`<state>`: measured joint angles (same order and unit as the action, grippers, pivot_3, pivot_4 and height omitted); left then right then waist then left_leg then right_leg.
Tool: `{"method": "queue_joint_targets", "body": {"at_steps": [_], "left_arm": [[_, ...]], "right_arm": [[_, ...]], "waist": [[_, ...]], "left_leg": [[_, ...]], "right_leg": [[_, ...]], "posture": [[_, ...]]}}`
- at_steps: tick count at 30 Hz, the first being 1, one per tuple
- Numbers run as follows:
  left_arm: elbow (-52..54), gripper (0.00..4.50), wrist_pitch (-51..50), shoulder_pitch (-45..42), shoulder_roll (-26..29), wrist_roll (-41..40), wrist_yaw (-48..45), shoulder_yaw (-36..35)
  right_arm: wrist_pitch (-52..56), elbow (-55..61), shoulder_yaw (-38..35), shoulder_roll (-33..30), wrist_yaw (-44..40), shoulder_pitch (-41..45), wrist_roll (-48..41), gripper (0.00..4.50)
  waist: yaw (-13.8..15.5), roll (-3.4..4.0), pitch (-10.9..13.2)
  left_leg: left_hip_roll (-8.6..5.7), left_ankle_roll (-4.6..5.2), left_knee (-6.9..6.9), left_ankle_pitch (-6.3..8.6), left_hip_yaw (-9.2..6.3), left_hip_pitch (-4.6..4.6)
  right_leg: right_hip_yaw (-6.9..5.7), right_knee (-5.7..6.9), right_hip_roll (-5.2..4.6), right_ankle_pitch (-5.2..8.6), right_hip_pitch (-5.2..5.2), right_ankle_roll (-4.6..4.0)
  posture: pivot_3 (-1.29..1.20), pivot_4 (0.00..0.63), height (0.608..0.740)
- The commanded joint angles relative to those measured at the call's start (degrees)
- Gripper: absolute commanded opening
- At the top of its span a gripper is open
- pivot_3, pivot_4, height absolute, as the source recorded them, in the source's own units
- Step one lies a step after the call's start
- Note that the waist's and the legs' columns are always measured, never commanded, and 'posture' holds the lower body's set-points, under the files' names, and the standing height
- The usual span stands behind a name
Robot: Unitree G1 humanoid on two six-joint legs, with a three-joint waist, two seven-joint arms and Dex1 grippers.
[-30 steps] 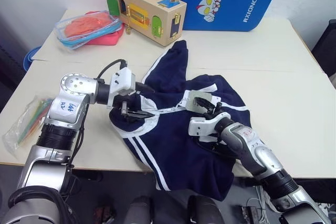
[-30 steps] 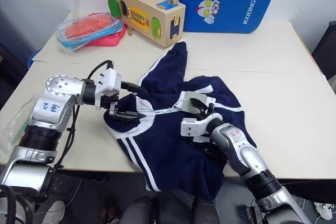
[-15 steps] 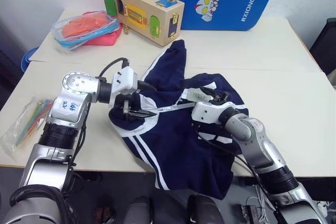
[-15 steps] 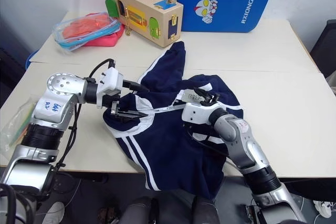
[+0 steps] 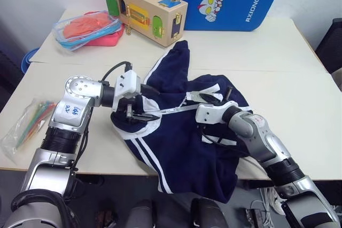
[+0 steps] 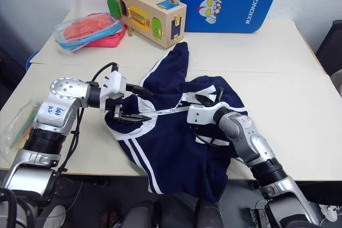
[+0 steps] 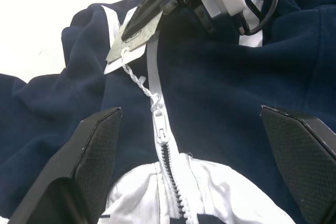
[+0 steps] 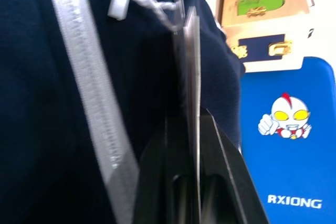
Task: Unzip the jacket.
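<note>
now right jaws (image 8: 193,129) pinch the hang tags (image 7: 137,35); left jaws (image 7: 199,145) gape wide, hovering over the jacket (image 5: 181,142) (collar end).

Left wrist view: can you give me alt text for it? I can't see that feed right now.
The navy jacket lies between the left gripper's open fingers, its white zipper opened only at the collar end. Beyond the zipper pull, the right gripper pinches the hang tags, tied to the pull by a twisted white string.
</note>
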<state>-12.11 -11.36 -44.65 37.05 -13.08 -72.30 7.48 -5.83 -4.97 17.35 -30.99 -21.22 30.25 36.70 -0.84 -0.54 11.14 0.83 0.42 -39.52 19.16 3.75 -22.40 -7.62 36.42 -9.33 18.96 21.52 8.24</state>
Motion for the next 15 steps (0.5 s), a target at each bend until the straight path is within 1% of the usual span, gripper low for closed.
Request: {"method": "queue_joint_targets", "body": {"at_steps": [1,6,10,12,15], "left_arm": [[-1.0,4.43,0.9,-0.6,-0.5,0.7,1.1,-0.3],[-9.8,4.43,5.1,-2.6,-3.0,3.1,2.3,0.7],[-18.3,4.43,12.9,-2.9,-6.0,8.1,4.2,3.4],[-20.5,4.43,15.4,-2.5,-7.6,9.0,4.7,4.0],[-25.3,4.43,18.8,-3.3,-10.1,11.0,8.1,4.2]], "right_arm": [[-1.0,2.8,-1.9,-1.6,-1.1,0.1,-1.6,0.01],[-2.9,9.3,-4.0,-5.8,-7.6,-0.1,-6.9,0.01],[-2.4,13.8,-5.3,-8.8,-13.1,-1.3,-10.9,0.01],[-2.4,15.2,-5.6,-9.6,-14.8,-2.0,-11.9,0.01],[-2.2,16.9,-5.8,-10.1,-15.9,-2.7,-12.2,0.01]], "waist": [[0.0,0.00,0.0],[0.0,0.00,0.0],[0.3,0.00,0.0],[0.5,0.00,0.0],[0.6,-0.01,0.0]], "left_leg": [[0.00,0.00,0.00,0.00,0.00,0.00],[-0.01,0.00,0.00,0.00,0.01,0.00],[-0.02,0.00,0.00,0.00,0.01,0.00],[-0.02,0.00,0.00,0.00,0.03,0.00],[-0.02,0.01,0.00,0.00,0.05,-0.01]], "right_leg": [[0.00,0.00,0.00,0.00,0.00,0.00],[0.00,-0.01,0.00,0.00,0.00,0.00],[-0.01,-0.02,0.00,0.00,-0.01,0.00],[-0.02,-0.03,0.00,0.00,-0.01,0.00],[-0.02,-0.04,0.00,0.00,-0.01,0.00]], "posture": [[0.00,0.150,0.740],[0.00,0.150,0.740],[0.00,0.150,0.740],[0.00,0.150,0.740],[0.00,0.150,0.740]]}}
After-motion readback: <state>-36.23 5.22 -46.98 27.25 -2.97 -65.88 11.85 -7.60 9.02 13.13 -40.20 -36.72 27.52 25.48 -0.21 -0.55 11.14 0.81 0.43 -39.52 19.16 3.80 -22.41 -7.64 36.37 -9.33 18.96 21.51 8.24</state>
